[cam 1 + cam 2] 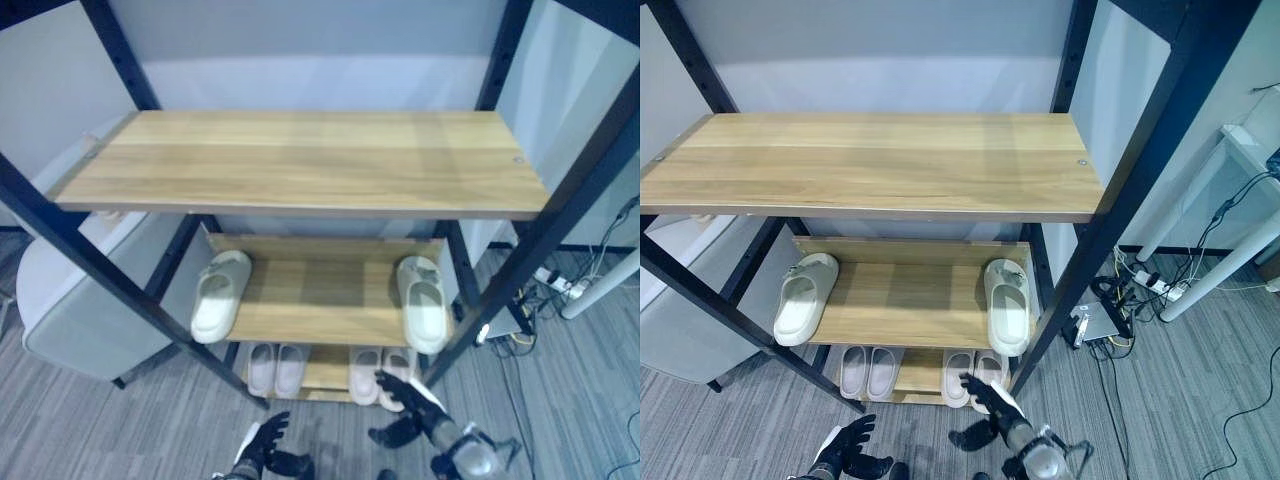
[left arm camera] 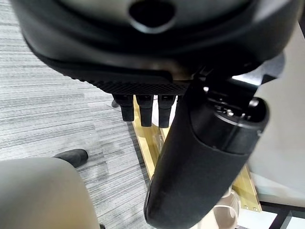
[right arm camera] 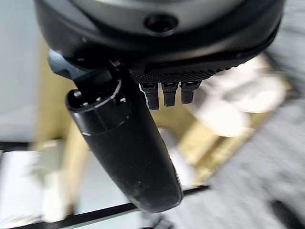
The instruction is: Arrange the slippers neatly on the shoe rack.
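Left eye view: the rack (image 1: 300, 165) has three wooden shelves in a black frame. The top shelf is bare. The middle shelf carries one slipper at its left end (image 1: 221, 295) and one at its right end (image 1: 423, 303), well apart, both overhanging the front edge. The bottom shelf holds a left pair (image 1: 276, 368) and a right pair (image 1: 383, 374), each pair side by side. The left hand (image 1: 266, 446) hangs over the floor with fingers spread, holding nothing. The right hand (image 1: 405, 408) has fingers spread just at the right pair; contact cannot be confirmed.

Right eye view: cables and a power strip (image 1: 1148, 279) lie on the floor right of the rack.

Left wrist view: straight fingers (image 2: 145, 109) point toward the bottom shelf.

Right wrist view: straight fingers (image 3: 165, 93) extend toward pale slippers beyond.

No legible writing.
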Controlling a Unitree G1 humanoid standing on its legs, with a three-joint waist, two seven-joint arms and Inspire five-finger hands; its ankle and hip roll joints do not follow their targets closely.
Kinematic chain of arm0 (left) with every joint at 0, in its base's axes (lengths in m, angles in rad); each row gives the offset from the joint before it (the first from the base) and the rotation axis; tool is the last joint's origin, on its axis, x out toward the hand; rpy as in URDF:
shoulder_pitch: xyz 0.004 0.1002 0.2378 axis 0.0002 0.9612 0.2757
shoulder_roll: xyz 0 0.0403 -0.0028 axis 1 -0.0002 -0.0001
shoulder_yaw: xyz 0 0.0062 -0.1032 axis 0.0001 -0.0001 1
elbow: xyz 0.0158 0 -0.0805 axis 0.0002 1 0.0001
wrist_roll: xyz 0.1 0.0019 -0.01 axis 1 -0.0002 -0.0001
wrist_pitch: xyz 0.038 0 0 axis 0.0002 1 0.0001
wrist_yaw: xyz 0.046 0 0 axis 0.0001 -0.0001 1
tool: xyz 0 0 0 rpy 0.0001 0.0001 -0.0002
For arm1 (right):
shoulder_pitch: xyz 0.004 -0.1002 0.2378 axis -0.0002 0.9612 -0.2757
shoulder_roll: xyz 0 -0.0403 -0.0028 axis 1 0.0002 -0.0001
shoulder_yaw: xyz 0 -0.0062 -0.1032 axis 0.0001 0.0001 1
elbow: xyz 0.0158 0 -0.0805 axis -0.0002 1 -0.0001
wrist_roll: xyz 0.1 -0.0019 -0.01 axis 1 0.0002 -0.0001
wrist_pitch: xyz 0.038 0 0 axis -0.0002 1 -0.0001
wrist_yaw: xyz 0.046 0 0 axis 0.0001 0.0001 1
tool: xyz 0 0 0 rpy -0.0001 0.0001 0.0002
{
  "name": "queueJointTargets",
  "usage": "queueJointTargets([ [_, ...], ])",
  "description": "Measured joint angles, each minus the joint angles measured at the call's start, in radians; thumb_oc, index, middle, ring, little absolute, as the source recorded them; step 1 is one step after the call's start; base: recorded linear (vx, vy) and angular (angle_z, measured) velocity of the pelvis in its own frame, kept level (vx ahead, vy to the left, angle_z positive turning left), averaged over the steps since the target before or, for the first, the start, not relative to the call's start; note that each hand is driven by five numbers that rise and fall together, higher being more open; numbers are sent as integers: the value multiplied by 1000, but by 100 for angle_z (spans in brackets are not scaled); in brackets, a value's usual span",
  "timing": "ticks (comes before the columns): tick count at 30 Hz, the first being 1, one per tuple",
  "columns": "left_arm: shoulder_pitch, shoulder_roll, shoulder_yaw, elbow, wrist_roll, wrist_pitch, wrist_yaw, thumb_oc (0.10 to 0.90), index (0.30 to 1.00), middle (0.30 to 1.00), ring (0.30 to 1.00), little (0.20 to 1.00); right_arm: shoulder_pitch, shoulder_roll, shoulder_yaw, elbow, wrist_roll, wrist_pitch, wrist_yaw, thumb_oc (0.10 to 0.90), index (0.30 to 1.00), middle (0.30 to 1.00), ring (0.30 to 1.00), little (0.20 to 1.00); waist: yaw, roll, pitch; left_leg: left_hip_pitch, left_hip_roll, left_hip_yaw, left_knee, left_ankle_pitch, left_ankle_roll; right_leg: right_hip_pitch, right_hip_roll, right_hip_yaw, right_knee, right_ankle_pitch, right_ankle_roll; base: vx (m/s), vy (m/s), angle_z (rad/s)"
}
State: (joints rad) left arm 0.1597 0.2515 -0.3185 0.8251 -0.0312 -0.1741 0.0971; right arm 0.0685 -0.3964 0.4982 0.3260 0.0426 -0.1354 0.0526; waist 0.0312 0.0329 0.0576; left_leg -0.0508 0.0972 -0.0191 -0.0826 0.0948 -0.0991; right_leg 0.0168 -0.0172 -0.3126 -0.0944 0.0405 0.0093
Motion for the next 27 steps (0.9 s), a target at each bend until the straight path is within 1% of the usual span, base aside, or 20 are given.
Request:
queueJointTargets([
  [3,-2,0,0,0,0,0,1,800,900,900,900,900,-41,6,10,-14,26,1,4,800,900,900,900,900,4,1,0,1,-2,-10,3,0,0,6,-1,-9,0,-1,1,36,29,12],
  [4,1,0,1,3,-1,0,1,800,900,900,900,900,-49,9,35,-12,78,6,4,800,900,900,900,900,13,1,1,0,-5,-14,0,0,0,9,-4,-16,0,-1,1,35,24,6],
  [6,-16,-2,-1,27,-1,1,3,800,900,900,900,900,-75,7,74,-11,138,17,5,800,900,900,900,900,15,3,1,0,-7,-16,0,0,0,14,-5,-22,0,-1,1,22,15,6],
  [9,-32,-2,-1,29,-2,1,8,800,900,900,900,900,-95,18,101,-11,200,36,3,800,900,900,900,900,33,2,1,-1,-10,-23,-1,-1,0,18,-7,-26,0,-2,2,19,15,7],
  [12,-33,-2,-1,29,-3,1,18,800,900,900,900,900,-121,15,122,-12,229,46,4,800,900,900,900,900,40,0,2,-1,-12,-29,-1,-2,0,22,-9,-33,0,-3,3,21,14,8],
  [14,-38,-2,-1,29,-3,1,22,800,900,900,900,900,-139,10,126,-20,238,52,2,800,900,900,900,900,54,-2,2,-1,-13,-33,-1,-3,-1,24,-9,-38,0,-2,3,19,9,10],
  [16,-35,-1,0,29,-4,1,26,800,900,900,900,900,-160,5,126,-49,253,52,-2,800,900,900,900,900,58,-3,2,-2,-13,-39,-1,-3,-1,25,-9,-44,0,-3,3,12,7,8],
  [18,-28,-2,0,29,-4,2,26,800,900,900,900,900,-199,6,120,-125,277,49,-16,800,900,900,900,900,58,-3,2,-2,-14,-41,-1,-3,-1,26,-10,-47,0,-3,3,0,0,0],
  [21,-24,-1,0,30,-4,3,26,800,900,900,900,900,-255,18,107,-187,295,16,-38,800,900,900,900,900,57,-6,1,-2,-14,-42,-1,-2,0,27,-10,-47,0,-2,2,0,0,0],
  [24,-26,-1,3,30,-6,3,29,800,900,900,900,900,-334,33,70,-217,291,-9,-59,800,900,900,900,900,60,-15,0,-1,-17,-46,0,-1,1,30,-12,-51,6,-1,1,25,16,5],
  [26,-26,0,7,30,-7,3,30,800,900,900,900,900,-364,26,54,-219,267,-10,-80,800,900,900,900,900,61,-20,-1,0,-18,-49,0,1,5,30,-13,-54,7,-1,1,13,17,6],
  [27,-27,2,11,30,-29,5,30,800,900,900,900,900,-379,1,17,-220,203,-12,-108,800,900,900,900,900,62,-28,-2,0,-21,-51,1,2,5,30,-16,-55,7,-1,1,19,34,7],
])
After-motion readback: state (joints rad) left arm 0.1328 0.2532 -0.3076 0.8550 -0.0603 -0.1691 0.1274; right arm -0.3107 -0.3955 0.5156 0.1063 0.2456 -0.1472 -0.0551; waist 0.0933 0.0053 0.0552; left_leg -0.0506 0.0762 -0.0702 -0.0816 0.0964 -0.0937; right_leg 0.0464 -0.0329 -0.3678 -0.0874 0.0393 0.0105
